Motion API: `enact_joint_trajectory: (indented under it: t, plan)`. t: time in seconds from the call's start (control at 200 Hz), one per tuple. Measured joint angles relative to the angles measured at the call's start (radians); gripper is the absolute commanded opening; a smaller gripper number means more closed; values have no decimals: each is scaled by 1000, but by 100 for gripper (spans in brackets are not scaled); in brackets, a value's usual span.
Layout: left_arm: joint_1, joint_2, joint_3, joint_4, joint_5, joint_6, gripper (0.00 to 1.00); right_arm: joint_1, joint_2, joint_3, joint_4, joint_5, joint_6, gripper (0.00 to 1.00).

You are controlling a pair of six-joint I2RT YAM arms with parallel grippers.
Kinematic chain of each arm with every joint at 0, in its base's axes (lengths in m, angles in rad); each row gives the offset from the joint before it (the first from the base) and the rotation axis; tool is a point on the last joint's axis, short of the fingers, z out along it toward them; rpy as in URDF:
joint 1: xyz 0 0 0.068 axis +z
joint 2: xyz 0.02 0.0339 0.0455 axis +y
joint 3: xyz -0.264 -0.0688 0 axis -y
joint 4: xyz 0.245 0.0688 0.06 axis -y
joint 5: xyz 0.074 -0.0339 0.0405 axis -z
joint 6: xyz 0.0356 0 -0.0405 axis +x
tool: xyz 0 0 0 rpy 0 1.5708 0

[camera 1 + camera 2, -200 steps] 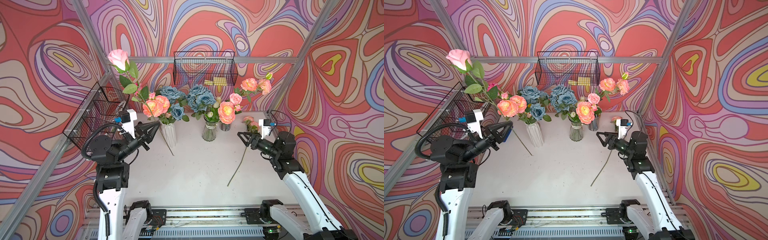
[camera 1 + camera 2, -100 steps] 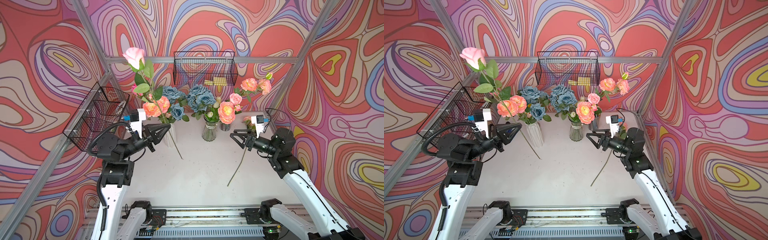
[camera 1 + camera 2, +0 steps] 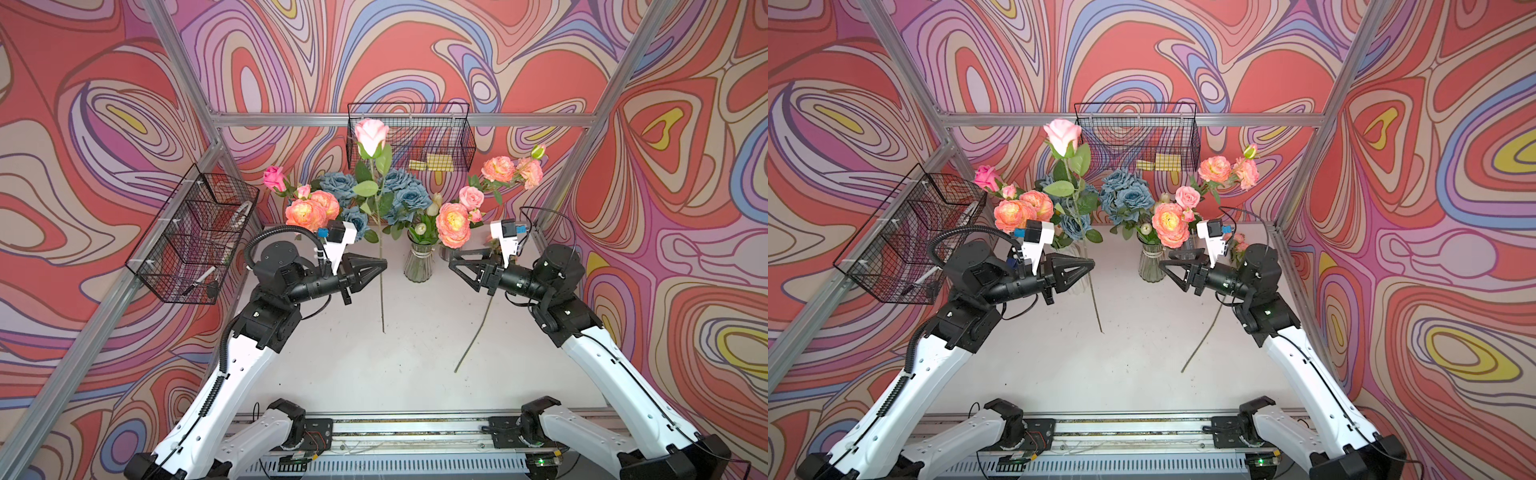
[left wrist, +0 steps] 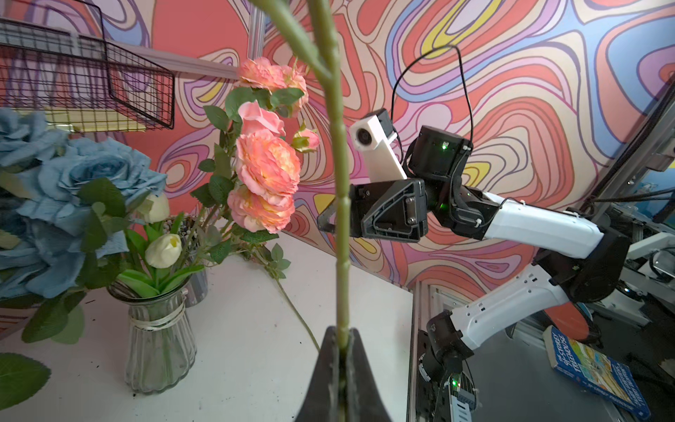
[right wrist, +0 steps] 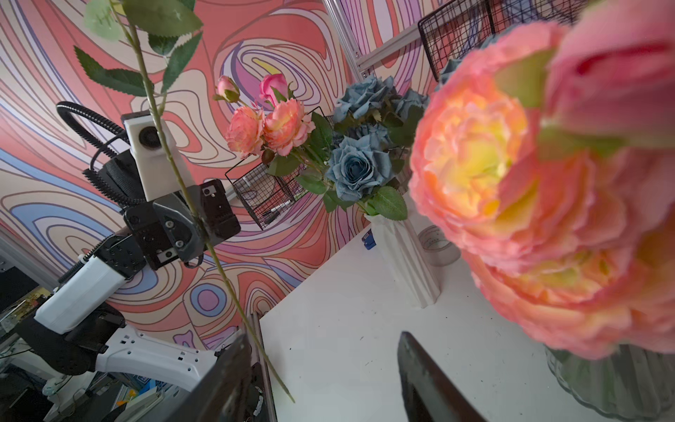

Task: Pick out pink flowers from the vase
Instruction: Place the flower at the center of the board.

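While the left tool (image 3: 380, 266) clamps the pink rose (image 3: 371, 133) by its stem, the bloom stands upright just beside the glass vase (image 3: 419, 266).
Judged step: carry it clear, keeping the stem vertical so leaves miss the blue roses (image 3: 409, 195) behind the vase. Right tool (image 5: 325, 339) gapes empty at the vase's other side; open surface (image 3: 395, 374) lies in front, save one loose stem (image 3: 473, 332).

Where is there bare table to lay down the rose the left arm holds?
Bare: the front middle of the table, bordered by both arms, the front rail and the loose stem toward the right. Crowded: the back edge, with the glass vase, the white vase and their blooms, near the open right pincer. The left pincer grips the pink rose.
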Motion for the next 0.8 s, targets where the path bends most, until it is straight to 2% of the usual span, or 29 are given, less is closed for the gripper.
enact_joint_trajectory:
  t: [0.446,0.746,0.801]
  plan:
    - [-111,63,-25,90,-32,33,0,87,35,67,31,-22,31,57]
    - [-200,161,-5,90,-60,75,0,171,64,107,21,-10,13,47]
    - [-208,168,-2,97,-60,74,0,184,71,111,16,-7,5,43]
